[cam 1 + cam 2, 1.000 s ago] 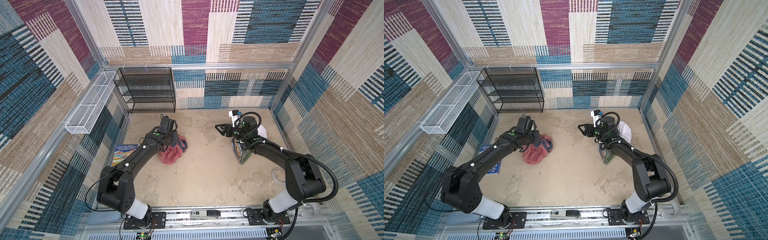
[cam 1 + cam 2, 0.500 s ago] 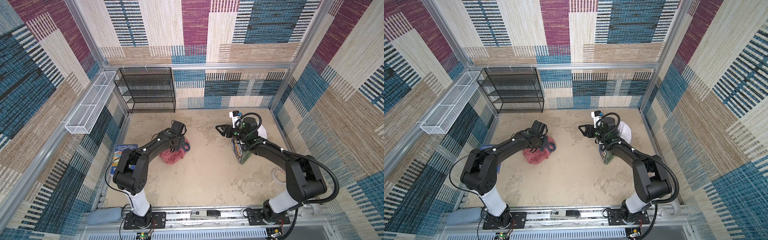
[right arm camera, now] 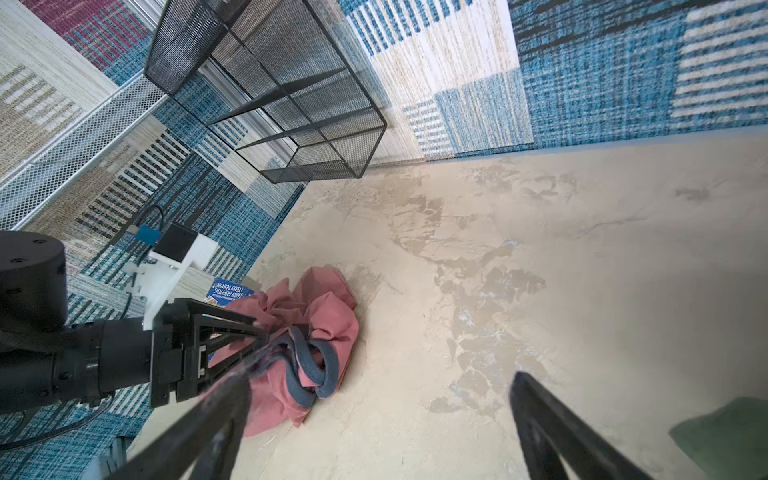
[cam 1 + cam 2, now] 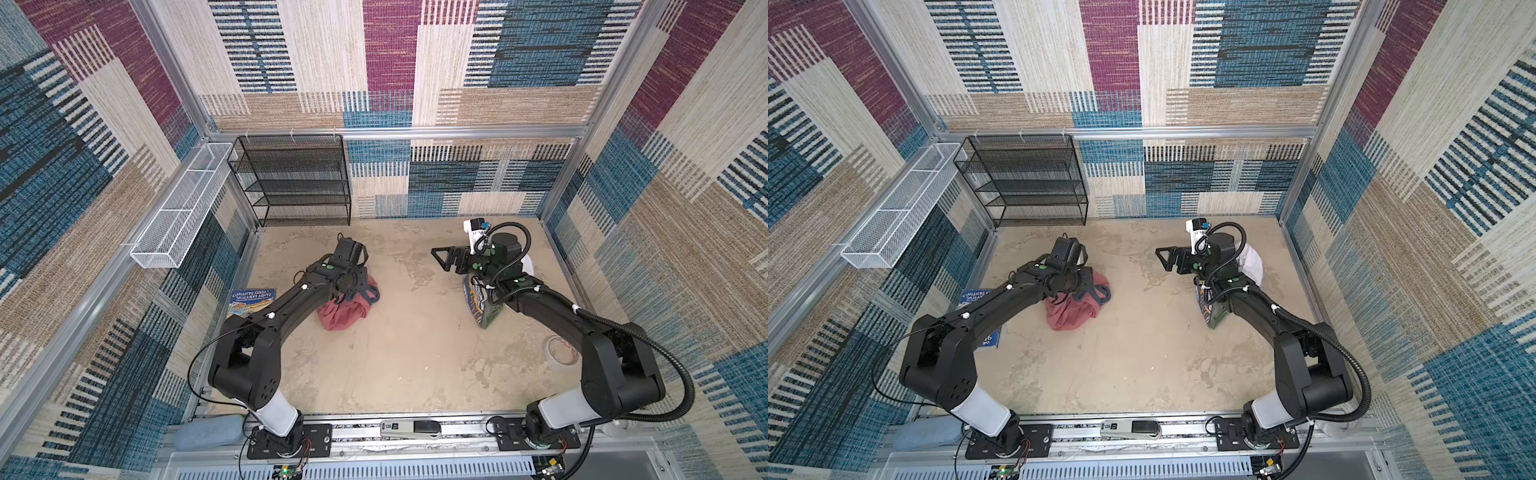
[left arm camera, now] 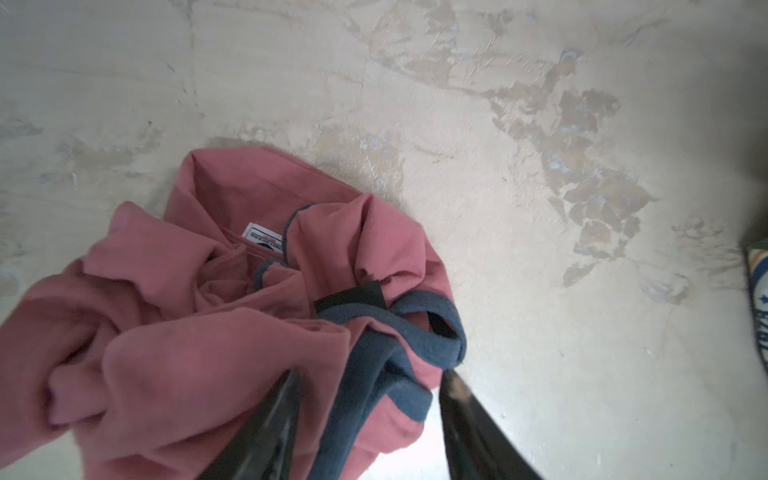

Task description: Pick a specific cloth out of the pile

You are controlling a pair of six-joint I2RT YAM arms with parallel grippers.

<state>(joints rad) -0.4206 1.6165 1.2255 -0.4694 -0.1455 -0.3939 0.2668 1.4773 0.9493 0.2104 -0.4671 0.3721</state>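
The cloth [image 4: 345, 316] [image 4: 1073, 309] is a crumpled salmon-red garment with grey-blue trim, lying on the table left of centre. My left gripper [image 4: 356, 291] [image 5: 372, 376] is low over its far edge, open, its fingers astride a fold of the grey-blue collar without pinching it. The pile [image 4: 480, 303] [image 4: 1206, 301] sits at the right: a blue-and-yellow print piece, olive green below it and white [image 4: 528, 264] behind. My right gripper [image 4: 440, 259] [image 3: 386, 370] hovers just left of the pile, open and empty, pointing toward the cloth [image 3: 328, 316].
A black mesh shelf [image 4: 299, 178] stands at the back left, and a white wire basket [image 4: 178, 208] hangs on the left wall. A blue book [image 4: 249, 299] lies under my left arm. A roll of tape [image 4: 561, 351] sits near the right edge.
My left jaws have parted and let go of the cloth, which stays on the table. My right jaws have spread wider. The left arm's elbow has shifted.
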